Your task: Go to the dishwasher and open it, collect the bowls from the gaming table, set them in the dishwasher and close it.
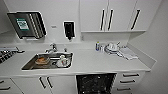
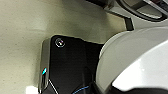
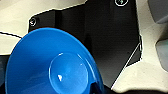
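Opening of the dishwasher (image 1: 96,83): done, to judge by the dark cavity gaping at 6 o'clock in the head view, under the edge of the white counter (image 1: 95,61), with a faint glint of rack wire inside. Collecting: at least partly done, with a blue bowl (image 3: 52,66) large in the right wrist view, close before the camera, well apart from any table. Cannot tell whether the right gripper has hold of it or how wide that gripper stands, though carried there seems likely. Cannot tell the left gripper's state either. Left to do, by judgement: lowering the bowl into a rack, then closing up. Blue bowl: glossy, smooth, probably plastic, wide flaring wall around a small round flat bottom, one bright highlight on it. Counter: matt, flat, hard-edged. At 9 o'clock of the dishwasher and higher, a sunken steel sink (image 1: 28,66), brushed and grey, with crockery lying in it. At 12 o'clock, flat white wall cabinets (image 1: 120,15) with dark bar handles. In the left wrist view, pale speckled floor (image 2: 22,37) beside the robot's own shiny black base (image 2: 70,65) and rounded white shell.
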`<state>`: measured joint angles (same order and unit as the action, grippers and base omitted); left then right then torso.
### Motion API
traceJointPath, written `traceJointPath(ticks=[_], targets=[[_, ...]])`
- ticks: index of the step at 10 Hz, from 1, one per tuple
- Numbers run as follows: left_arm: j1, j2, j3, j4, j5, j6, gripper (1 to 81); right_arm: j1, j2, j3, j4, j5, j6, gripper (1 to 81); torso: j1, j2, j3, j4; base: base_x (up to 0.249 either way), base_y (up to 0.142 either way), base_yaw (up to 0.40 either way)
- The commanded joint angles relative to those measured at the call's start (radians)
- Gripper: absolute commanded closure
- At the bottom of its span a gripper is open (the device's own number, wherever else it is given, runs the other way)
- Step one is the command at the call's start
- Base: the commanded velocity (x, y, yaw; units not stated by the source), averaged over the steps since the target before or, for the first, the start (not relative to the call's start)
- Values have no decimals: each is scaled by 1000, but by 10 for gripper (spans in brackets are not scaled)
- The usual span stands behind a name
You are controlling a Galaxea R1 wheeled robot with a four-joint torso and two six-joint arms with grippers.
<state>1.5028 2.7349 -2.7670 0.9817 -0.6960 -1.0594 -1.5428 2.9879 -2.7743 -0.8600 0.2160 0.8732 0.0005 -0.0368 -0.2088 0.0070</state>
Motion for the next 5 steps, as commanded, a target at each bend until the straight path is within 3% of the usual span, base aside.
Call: traceJointPath(ticks=[1,2,4,5], targets=[[-72,-124,-13,15,-135,-73,811,28,-4,7,-2,-24,4,811,0,0,0,0,0,0,0],[-94,-162,-13,20,-171,-114,811,28,-4,7,-1,-21,6,811,0,0,0,0,0,0,0],[-132,-232,-13,23,-284,-161,811,31,-4,7,2,-21,7,811,0,0,0,0,0,0,0],[-150,-257,-13,49,-349,-217,811,34,-4,9,3,-21,7,811,0,0,0,0,0,0,0]])
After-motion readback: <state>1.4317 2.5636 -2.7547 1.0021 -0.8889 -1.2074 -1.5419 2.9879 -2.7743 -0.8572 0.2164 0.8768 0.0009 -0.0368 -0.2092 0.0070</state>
